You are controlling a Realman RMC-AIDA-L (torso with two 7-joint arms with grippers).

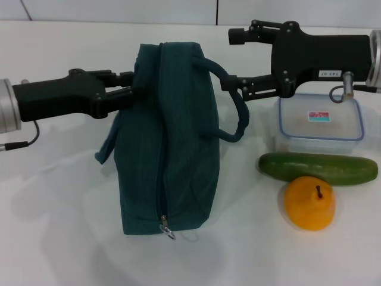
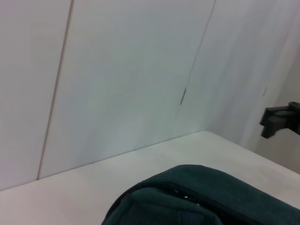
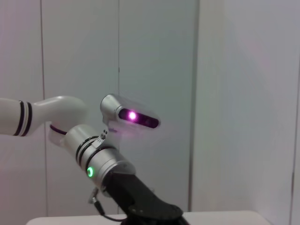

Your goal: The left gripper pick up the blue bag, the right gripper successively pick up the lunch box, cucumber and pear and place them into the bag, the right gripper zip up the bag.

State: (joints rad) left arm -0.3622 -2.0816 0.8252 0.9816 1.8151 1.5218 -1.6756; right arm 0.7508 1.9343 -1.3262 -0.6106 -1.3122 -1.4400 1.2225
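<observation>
The blue bag (image 1: pixel 178 137) stands mid-table with its zipper shut and the ring pull (image 1: pixel 166 229) at the near end; its top also shows in the left wrist view (image 2: pixel 197 197). My left gripper (image 1: pixel 130 86) reaches in from the left and is closing on the bag's left handle. My right gripper (image 1: pixel 231 58) is open wide at the bag's right side, its lower finger touching the right handle (image 1: pixel 238 116). The lunch box (image 1: pixel 321 122) sits right of the bag, the cucumber (image 1: pixel 318 168) lies in front of it, and the pear (image 1: pixel 308 204) stands nearest.
The white table (image 1: pixel 59 238) extends to the left and in front of the bag. A pale wall stands behind the table's far edge (image 2: pixel 154 143). The right wrist view shows my left arm's cuff (image 3: pixel 93 168) with its green light and my left wrist camera (image 3: pixel 131 115).
</observation>
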